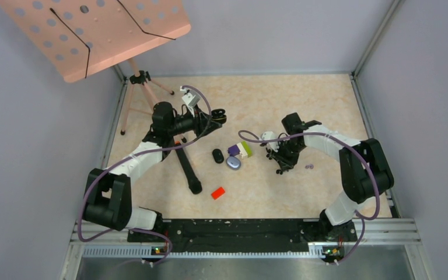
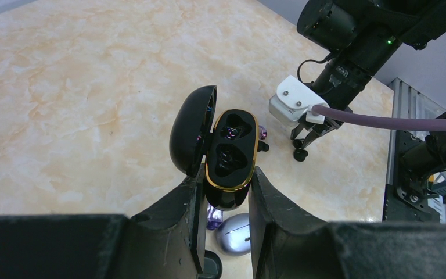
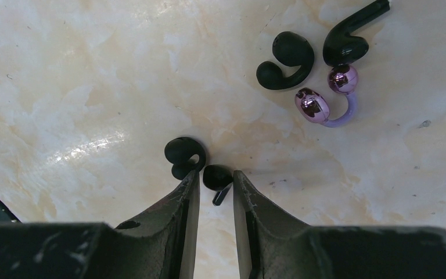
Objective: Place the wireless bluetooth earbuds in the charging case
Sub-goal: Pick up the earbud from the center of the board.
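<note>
- The left arm reaches over the far-left part of the tabletop (image 1: 326, 105), wrist raised. The left gripper (image 2: 226, 173) is clamped on the lower body of the charging case (image 2: 230, 151), which it holds off the surface.
- The right arm bends in from the right edge, and the right gripper (image 3: 215, 174) points down at the tabletop right of the middle. Its jaws stand narrowly apart around a small black earbud (image 3: 217, 176). I cannot tell whether they actually pinch it.
- The charging case is glossy black and pebble-shaped, with a gold rim around two dark wells. Its lid (image 2: 191, 131) is swung open to one side.
- A curled black earbud (image 3: 184, 156) lies just beside one finger of the right gripper.
- Further off, close together, lie a hook-shaped black earbud (image 3: 284, 61), a stemmed black earbud (image 3: 348, 35) and a purple clip earbud (image 3: 325, 102) with two shiny metallic beads.
- The tabletop is beige with a marble pattern and shows light glare.
- The base of the charging case is hidden behind the fingers, and I cannot make out what the wells hold.
- A silver-grey case (image 2: 235, 232) below is partly covered.
- From the top camera the earbuds are too small to tell apart.
</note>
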### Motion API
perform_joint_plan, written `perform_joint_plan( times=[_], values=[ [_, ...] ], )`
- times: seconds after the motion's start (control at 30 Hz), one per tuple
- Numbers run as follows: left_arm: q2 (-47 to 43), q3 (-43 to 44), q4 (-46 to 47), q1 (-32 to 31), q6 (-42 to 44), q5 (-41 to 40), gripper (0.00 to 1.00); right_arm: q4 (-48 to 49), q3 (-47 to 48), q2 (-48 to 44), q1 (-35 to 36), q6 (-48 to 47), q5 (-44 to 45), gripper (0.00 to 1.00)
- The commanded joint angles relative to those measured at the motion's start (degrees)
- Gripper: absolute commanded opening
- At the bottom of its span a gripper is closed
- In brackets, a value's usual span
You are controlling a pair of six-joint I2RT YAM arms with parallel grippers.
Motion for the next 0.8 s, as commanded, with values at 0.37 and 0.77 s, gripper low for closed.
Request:
perform_joint_plan(
  times=[0.37, 0.77],
  values=[
    [-0.6, 0.3, 2.0, 0.3, 0.0, -1.0, 0.0, 0.8, 0.2, 0.7, 0.9, -1.7, 1.6, 0.24],
    [-0.2, 0.5, 2.0, 0.3, 0.1, -1.3, 0.0, 1.9, -1.0, 0.5, 1.3, -2.0, 3.1, 0.26]
  ],
)
